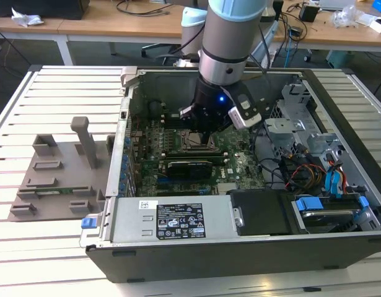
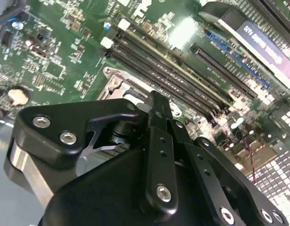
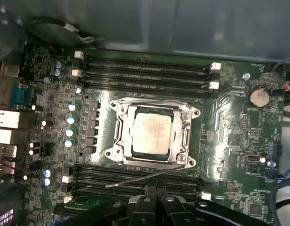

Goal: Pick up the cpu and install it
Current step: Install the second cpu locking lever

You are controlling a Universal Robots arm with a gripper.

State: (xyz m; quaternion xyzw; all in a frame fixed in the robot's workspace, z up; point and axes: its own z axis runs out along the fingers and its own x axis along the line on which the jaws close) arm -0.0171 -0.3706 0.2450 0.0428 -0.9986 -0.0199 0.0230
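Observation:
The cpu (image 3: 152, 132), a small square chip with a silvery top, lies flat inside the metal-framed socket (image 3: 117, 141) on the green motherboard (image 3: 229, 155) in the first wrist view. A thin metal lever (image 3: 145, 178) slants across the board just beside the socket frame. My gripper (image 3: 156, 192) hovers above the board next to the socket, its black fingers (image 2: 156, 110) pressed together with nothing between them. In the exterior view the gripper (image 1: 205, 127) hangs inside the open computer case (image 1: 240, 247), right over the socket (image 1: 193, 141).
Memory slots (image 3: 145, 70) flank the socket on both sides. A dark expansion card (image 1: 187, 167), a silver power supply (image 1: 171, 219) and a drive cage with coloured cables (image 1: 320, 167) crowd the case. A grey plastic tray (image 1: 54, 179) with raised blocks lies on the slatted table (image 1: 60, 86) at the exterior view's left.

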